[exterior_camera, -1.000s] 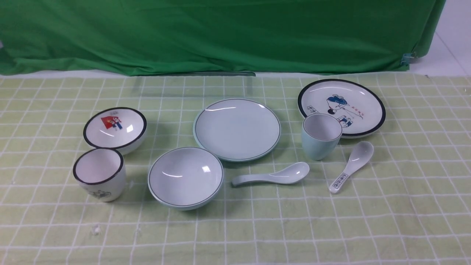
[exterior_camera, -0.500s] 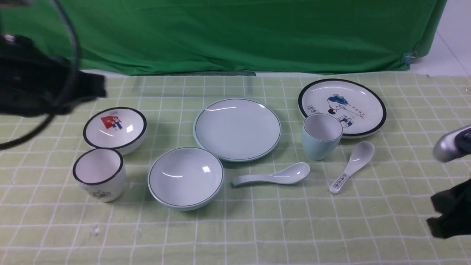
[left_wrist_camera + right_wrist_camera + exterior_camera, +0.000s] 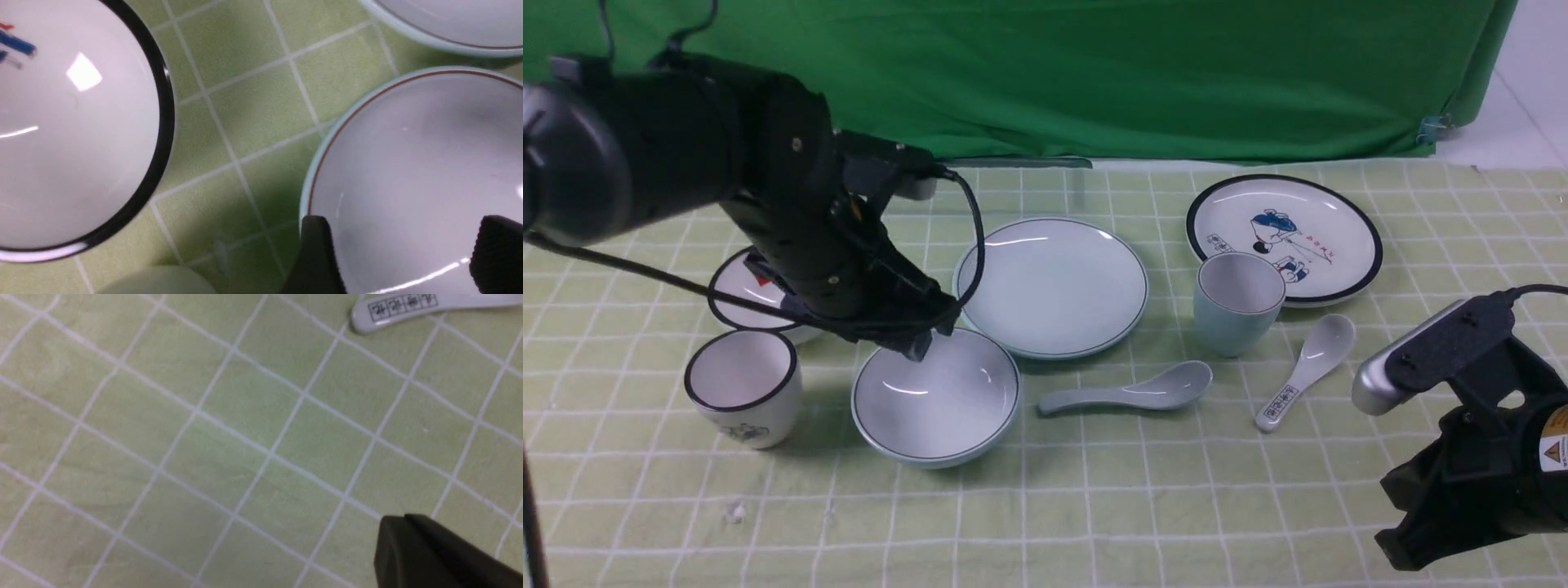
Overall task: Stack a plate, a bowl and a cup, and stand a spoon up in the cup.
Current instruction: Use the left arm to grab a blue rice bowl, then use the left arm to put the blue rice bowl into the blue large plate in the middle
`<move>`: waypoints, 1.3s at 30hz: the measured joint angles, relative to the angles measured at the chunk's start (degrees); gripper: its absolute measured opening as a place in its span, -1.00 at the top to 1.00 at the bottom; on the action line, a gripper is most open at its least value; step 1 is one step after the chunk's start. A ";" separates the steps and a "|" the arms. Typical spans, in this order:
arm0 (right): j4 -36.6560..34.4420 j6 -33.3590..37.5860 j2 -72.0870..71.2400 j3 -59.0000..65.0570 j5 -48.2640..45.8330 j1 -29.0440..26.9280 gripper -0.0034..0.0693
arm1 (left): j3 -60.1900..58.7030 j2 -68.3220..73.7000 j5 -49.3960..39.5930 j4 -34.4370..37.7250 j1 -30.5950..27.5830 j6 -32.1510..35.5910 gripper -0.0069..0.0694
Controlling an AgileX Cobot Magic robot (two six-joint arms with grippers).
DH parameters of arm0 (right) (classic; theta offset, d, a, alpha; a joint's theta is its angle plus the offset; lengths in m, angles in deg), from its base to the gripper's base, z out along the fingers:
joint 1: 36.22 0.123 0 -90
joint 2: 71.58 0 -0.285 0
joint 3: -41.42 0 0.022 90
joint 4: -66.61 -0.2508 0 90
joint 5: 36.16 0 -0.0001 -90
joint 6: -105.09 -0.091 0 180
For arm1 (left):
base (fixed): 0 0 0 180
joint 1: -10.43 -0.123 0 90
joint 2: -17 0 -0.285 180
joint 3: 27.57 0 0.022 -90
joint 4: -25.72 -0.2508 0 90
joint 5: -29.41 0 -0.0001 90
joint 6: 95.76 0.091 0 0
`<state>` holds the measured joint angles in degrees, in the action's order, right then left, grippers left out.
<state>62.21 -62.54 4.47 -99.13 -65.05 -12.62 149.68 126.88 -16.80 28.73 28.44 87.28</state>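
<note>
The pale blue-green plate (image 3: 1050, 286) lies in the middle of the checked cloth. The matching bowl (image 3: 947, 400) sits in front of it to the left. The handleless cup (image 3: 1236, 302) stands to the plate's right, and the plain spoon (image 3: 1127, 396) lies between bowl and cup. My left gripper (image 3: 919, 343) hovers open over the bowl's far-left rim. In the left wrist view the left gripper (image 3: 404, 232) has both fingers spread above the bowl (image 3: 408, 163), with nothing between them. My right gripper (image 3: 1405, 551) is low at the near right, shut and empty, with the fingertips (image 3: 402, 524) together over bare cloth.
A white black-rimmed bowl (image 3: 737, 287), partly hidden by the left arm, and a white black-rimmed cup (image 3: 742, 385) stand at the left. A cartoon-print plate (image 3: 1282, 237) lies at the back right. A spoon with a printed handle (image 3: 1303, 371) lies near the right arm.
Both arms have come into view. The left arm swung in over the pale bowl and its jaws opened. The right arm moved further in at the near right. The dishes have not moved.
</note>
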 joint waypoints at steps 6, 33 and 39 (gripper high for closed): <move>0.00 -0.47 0.00 0.00 1.39 0.12 0.86 | 0.06 6.21 3.32 -1.54 -0.08 -0.11 -0.32; -1.64 -0.54 0.00 0.00 2.81 0.18 0.77 | 22.92 19.75 13.22 11.56 -0.26 11.06 0.84; -2.68 -0.74 1.32 -2.50 5.56 0.18 0.34 | 25.14 22.57 12.81 8.93 -0.26 7.32 0.76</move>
<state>59.53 -63.28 5.79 -101.63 -59.49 -12.44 174.82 149.45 -3.99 37.66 28.18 94.60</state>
